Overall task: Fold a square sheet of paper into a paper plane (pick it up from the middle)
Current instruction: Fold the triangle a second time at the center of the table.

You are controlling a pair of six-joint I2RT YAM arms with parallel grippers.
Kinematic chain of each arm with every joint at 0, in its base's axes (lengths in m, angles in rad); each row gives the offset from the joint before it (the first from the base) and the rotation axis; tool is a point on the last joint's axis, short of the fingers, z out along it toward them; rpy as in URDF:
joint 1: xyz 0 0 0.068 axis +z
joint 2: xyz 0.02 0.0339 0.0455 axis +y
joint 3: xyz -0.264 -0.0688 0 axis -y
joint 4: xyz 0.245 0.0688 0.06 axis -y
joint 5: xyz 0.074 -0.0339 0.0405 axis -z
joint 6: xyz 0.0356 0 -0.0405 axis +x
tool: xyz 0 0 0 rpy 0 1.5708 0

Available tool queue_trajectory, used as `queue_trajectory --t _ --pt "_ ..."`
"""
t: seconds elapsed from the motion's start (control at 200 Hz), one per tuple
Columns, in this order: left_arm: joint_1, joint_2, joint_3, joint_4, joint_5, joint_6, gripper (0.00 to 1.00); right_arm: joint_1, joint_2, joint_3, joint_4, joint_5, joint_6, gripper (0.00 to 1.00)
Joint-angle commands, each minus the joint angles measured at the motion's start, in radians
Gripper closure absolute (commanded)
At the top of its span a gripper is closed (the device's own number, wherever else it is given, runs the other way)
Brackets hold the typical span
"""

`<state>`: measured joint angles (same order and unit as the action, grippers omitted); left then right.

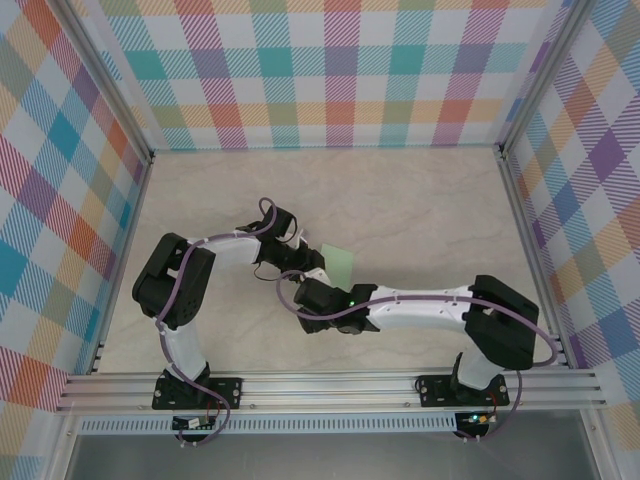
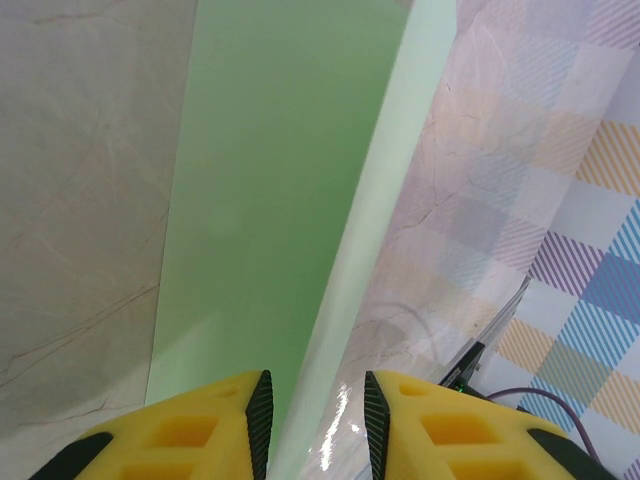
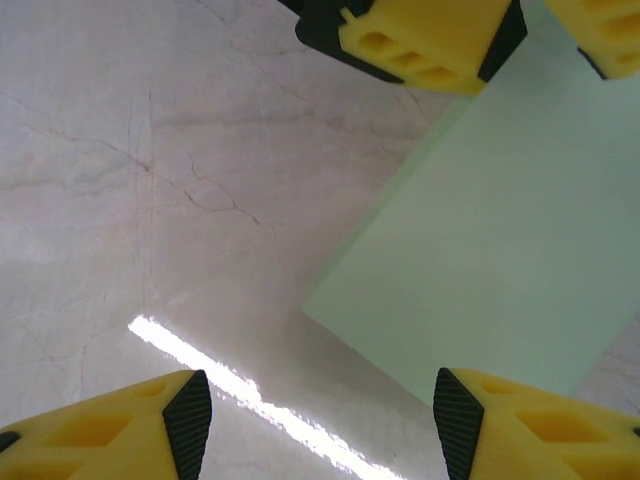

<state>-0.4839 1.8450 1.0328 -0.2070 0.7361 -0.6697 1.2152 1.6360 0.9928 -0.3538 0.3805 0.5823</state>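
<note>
The square sheet of paper [image 3: 500, 240], thin and pale mint-green, appears folded once on the marble tabletop [image 3: 150, 200]. The left end effector [image 2: 318, 405] stands narrowly apart astride its raised flap, and the right end effector [image 3: 320, 405] is wide apart. Most folds seemingly remain.

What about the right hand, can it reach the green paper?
Probably yes: the right hand stands open before the paper, bare table between; only the left hand at its far side crowds it.
</note>
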Motion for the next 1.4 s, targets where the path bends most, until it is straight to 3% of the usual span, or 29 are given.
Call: queue_trajectory --t 0.0,0.455,0.75,0.975,1.395 --pt "-0.01 -0.026 0.023 -0.013 0.011 -0.011 0.68 0.028 0.055 0.055 -0.09 0.135 -0.023 0.36" --pt "-0.009 -0.028 0.016 -0.014 0.013 -0.007 0.67 0.061 0.148 0.146 -0.167 0.222 -0.041 0.41" --pt "-0.009 -0.029 0.017 -0.017 0.015 -0.006 0.67 0.07 0.17 0.153 -0.169 0.238 -0.029 0.38" --pt "-0.01 -0.031 0.023 -0.026 0.012 -0.005 0.67 0.07 0.143 0.144 -0.184 0.275 -0.009 0.55" --pt "-0.01 -0.033 0.03 -0.041 0.004 0.001 0.67 0.067 0.08 0.104 -0.19 0.301 -0.001 0.76"
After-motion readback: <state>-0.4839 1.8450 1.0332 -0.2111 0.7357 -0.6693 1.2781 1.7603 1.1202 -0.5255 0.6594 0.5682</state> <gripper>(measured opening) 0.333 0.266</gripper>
